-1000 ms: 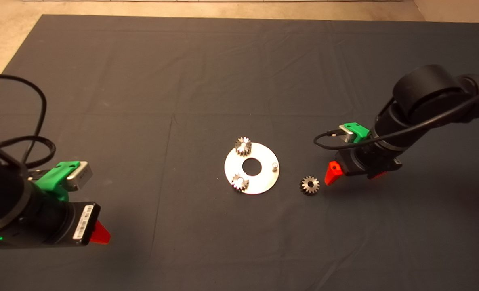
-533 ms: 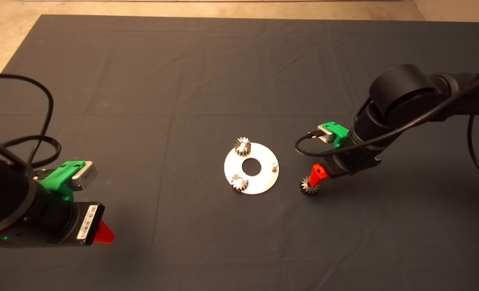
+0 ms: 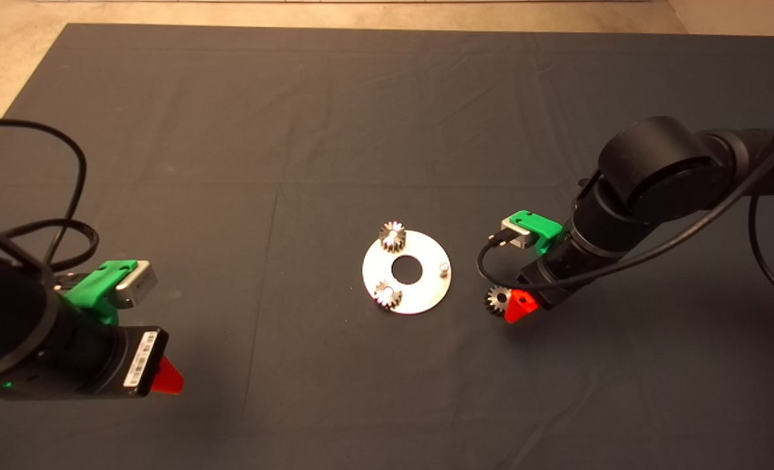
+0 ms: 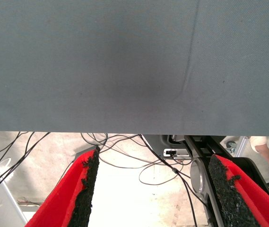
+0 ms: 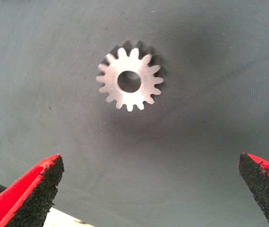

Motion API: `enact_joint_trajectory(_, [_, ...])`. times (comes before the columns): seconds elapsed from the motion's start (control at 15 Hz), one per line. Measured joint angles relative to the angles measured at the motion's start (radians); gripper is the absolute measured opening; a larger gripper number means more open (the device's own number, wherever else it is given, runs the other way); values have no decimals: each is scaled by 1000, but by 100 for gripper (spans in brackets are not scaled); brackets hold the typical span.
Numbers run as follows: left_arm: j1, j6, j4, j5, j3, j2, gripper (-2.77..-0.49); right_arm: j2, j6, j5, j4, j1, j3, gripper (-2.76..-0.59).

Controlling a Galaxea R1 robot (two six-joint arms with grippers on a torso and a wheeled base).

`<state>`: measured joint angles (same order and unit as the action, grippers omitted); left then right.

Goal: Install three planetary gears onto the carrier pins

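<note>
- the planetary gears: two already sit on carrier pins on the disc (image 3: 426, 290), one at the far rim (image 3: 392, 236) and one at the near-left rim (image 3: 387, 295); the third pin (image 3: 444, 267) on the right side stands bare.
- the loose gear (image 3: 496, 300) lies flat on the mat (image 3: 335, 130), just beside the disc's right edge but apart from it.
- the right gripper (image 3: 514, 303) has swung in from the right over the last second; it now hangs right beside and partly over the loose gear, where a second ago it stood clear to the gear's right.
- in the right wrist view the fingers (image 5: 35, 189) are spread wide and hold nothing, the gear (image 5: 130, 80) lying ahead of them, not yet between the pads.
- this reads as the approach to the last pick; two thirds of the task looks done.
- the gear has no long axis; its bore axis points straight up, face to the camera, so it would go onto the pin without turning over.
- the left gripper (image 3: 164, 377) waits at the lower left, fingers (image 4: 84, 189) apart and empty.
</note>
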<state>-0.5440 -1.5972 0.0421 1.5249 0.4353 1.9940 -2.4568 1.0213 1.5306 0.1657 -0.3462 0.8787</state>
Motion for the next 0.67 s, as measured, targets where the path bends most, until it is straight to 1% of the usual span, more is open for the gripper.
enact_joint_trajectory(0.13, [0, 1, 0, 0, 0, 0, -166, 0, -64, 0, 9, 4, 0, -60])
enact_joint_trajectory(0.33, [0, 2, 0, 0, 0, 0, -166, 0, -141, 0, 59, 25, 3, -60])
enact_joint_trajectory(0.47, [0, 5, 0, 0, 0, 0, -166, 0, -178, 0, 92, 33, 6, -60])
enact_joint_trajectory(0.67, [0, 5, 0, 0, 0, 0, -166, -1, -228, 0, 120, 39, 9, -60])
